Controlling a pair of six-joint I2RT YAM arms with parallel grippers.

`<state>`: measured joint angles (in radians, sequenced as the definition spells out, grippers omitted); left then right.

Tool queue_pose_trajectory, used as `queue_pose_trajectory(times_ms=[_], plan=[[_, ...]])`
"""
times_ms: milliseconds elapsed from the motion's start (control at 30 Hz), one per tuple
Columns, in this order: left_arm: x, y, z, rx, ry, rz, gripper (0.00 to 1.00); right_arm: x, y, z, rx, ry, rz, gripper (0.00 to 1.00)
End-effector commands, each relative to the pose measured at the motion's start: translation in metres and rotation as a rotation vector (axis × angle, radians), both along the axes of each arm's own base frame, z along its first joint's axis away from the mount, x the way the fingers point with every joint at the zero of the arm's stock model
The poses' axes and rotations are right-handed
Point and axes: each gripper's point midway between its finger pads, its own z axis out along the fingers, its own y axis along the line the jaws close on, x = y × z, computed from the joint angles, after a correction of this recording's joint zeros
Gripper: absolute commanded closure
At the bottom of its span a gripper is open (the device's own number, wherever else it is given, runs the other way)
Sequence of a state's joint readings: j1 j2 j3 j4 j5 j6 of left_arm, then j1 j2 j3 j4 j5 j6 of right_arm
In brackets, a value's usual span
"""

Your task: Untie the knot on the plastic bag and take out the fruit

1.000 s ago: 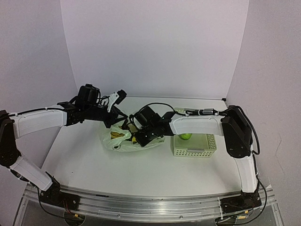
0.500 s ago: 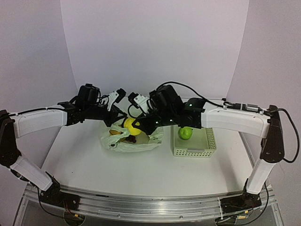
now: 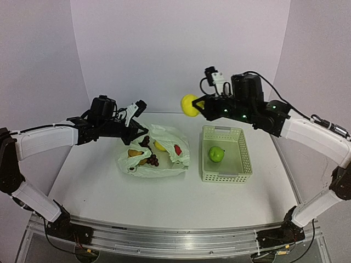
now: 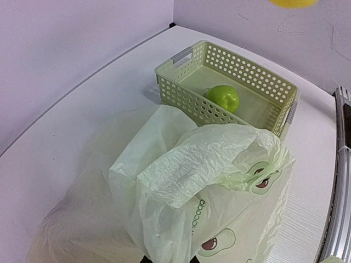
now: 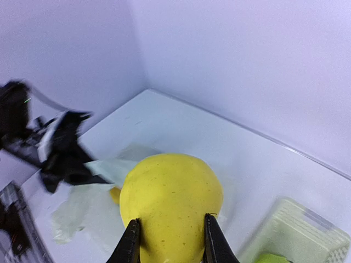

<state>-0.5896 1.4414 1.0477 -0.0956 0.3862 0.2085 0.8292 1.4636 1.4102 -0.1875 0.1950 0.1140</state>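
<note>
The right gripper (image 3: 197, 105) has swung up away from the crinkly pale green plastic bag (image 3: 156, 170) and is hanging above the white table (image 3: 98, 189), jaws clamping a round yellow toy fruit (image 3: 189, 105). The left gripper (image 3: 137, 131), fully closed, is pinching the bag's rim, beside the perforated pale green basket (image 3: 226, 176).

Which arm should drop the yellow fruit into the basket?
Right. The right claw holds the yellow fruit in the air near the basket. The left claw is busy pinching the plastic bag by its edge.
</note>
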Motion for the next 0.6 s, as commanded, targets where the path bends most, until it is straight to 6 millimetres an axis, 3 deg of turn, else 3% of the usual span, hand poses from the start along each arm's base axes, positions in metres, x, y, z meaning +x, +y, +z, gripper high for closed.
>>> queue_pose_trajectory(times_ms=[0,67,167,367,467,500,567], plan=[[0.009,-0.002,0.032,-0.047,-0.070,0.016,1.00,0.054,-0.108,-0.045,-0.113,0.016,-0.521,1.00],[0.010,-0.002,0.033,-0.047,-0.070,0.015,1.00,0.068,-0.143,-0.079,-0.180,0.061,-0.649,1.00],[0.009,-0.003,0.035,-0.047,-0.068,0.013,1.00,0.088,-0.171,-0.126,-0.148,0.193,-0.730,1.00],[0.009,-0.003,0.034,-0.045,-0.053,0.008,1.00,0.123,-0.177,-0.182,-0.216,0.321,-0.719,1.00],[0.010,-0.003,0.035,-0.044,-0.056,0.010,1.00,0.127,-0.172,-0.192,-0.266,0.377,-0.681,1.00],[0.010,-0.003,0.035,-0.044,-0.058,0.011,1.00,0.125,-0.172,-0.194,-0.289,0.400,-0.675,0.94],[0.009,-0.003,0.036,-0.044,-0.058,0.010,1.00,0.118,-0.173,-0.198,-0.328,0.450,-0.660,0.67]])
